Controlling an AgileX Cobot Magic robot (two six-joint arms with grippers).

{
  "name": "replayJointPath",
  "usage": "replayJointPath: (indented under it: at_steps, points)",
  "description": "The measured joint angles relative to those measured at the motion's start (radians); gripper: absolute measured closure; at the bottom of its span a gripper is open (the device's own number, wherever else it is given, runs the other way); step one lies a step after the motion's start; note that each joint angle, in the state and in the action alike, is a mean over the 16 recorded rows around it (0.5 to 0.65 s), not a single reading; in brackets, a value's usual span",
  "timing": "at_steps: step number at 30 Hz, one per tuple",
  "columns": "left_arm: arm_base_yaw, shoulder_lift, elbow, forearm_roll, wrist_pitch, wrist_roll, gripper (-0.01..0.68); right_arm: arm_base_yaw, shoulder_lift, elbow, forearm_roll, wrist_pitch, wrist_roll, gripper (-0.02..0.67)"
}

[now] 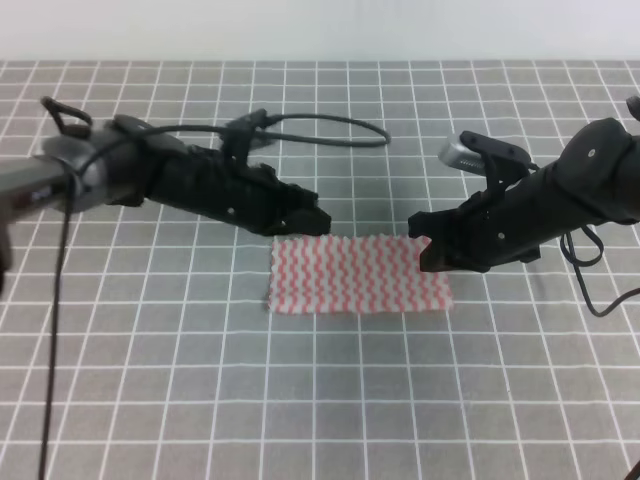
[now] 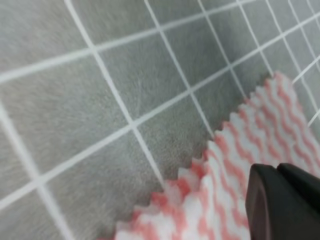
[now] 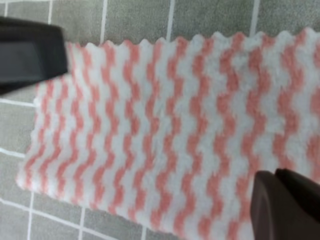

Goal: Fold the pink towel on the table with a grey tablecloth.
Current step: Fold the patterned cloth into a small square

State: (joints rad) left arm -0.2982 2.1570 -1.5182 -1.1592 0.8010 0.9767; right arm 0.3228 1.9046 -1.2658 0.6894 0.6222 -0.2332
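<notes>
Grid lines in white run all over the table with a grey tablecloth [image 1: 320, 400], which fills the high view from edge to edge. At the far left of that view a black arm comes in and reaches toward the middle. A thin black cable [image 1: 330, 125] loops above it on the cloth. The left gripper [image 1: 305, 220] sits at the upper left corner of the pink towel [image 1: 358, 273]. I cannot tell if its fingers are apart or together, or if they have the towel. In the left wrist view one dark fingertip [image 2: 285, 200] shows at the lower right, over the jagged edge of the towel [image 2: 240, 165].

The towel lies flat in the middle of the high view as a wide strip, with wavy pink and white stripes.

On the right, the right gripper [image 1: 425, 245] is at the upper right corner of the towel. Its fingers are too dark to tell if they pinch. In the right wrist view the towel [image 3: 175, 125] fills most of the frame, with one dark finger at the upper left and another at the lower right.
</notes>
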Motion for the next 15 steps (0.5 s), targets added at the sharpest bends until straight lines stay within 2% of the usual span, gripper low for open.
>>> replayJointPath:
  at_steps: [15]
  points:
    - [-0.036, 0.085, -0.057, 0.044, -0.055, -0.061, 0.676, 0.0, 0.002, 0.0, 0.0, 0.008, -0.001, 0.664]
